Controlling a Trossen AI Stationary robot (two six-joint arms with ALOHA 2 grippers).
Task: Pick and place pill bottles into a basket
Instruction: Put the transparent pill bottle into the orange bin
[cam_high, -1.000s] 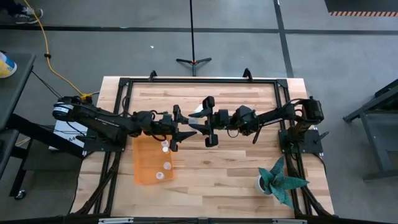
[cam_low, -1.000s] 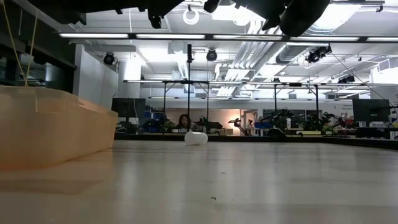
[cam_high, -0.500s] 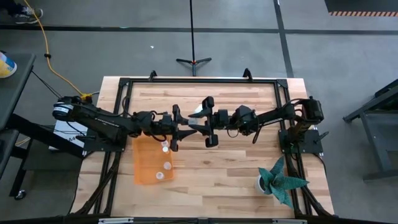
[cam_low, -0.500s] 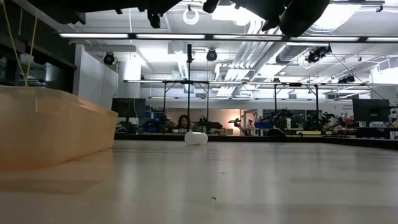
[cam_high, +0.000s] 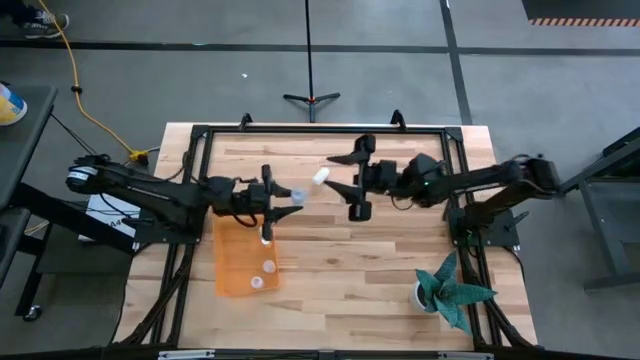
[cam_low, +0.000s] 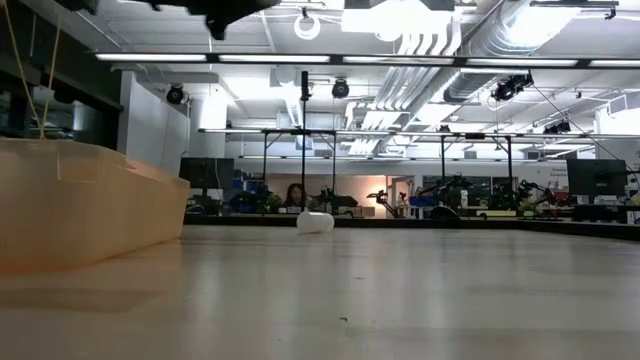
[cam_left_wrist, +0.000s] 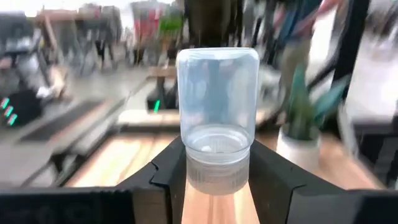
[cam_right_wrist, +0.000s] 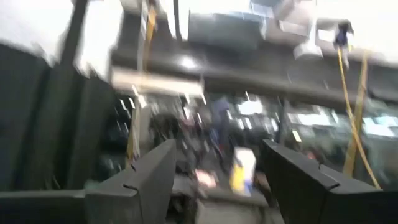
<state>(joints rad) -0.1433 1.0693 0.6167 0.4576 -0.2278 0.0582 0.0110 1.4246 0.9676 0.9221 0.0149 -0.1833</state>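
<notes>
Translucent pale plastic fills my left wrist view: a small cylindrical pill bottle (cam_left_wrist: 217, 118) with a white cap sits pinched between my left hand (cam_left_wrist: 217, 171)'s two dark fingers, gripped at the cap end with the body sticking out past the tips. From above, that left hand (cam_high: 272, 200) hangs just over the far edge of the shallow translucent orange basket (cam_high: 230, 270), where three more small white bottles (cam_high: 266, 266) already lie. My right hand (cam_high: 350, 188) is out over the middle of the wooden counter (cam_high: 380, 260), fingers spread wide and carrying nothing. One more pale bottle (cam_high: 320, 176) shows between the two hands, and I take it to be the one lying on its side in the low view (cam_low: 314, 222).

To finish this step well, I'd bring the left hand farther in over the basket's middle, clear of the rim, and lower it before opening the fingers, so the bottle settles without bouncing out or knocking the ones already inside.
</notes>
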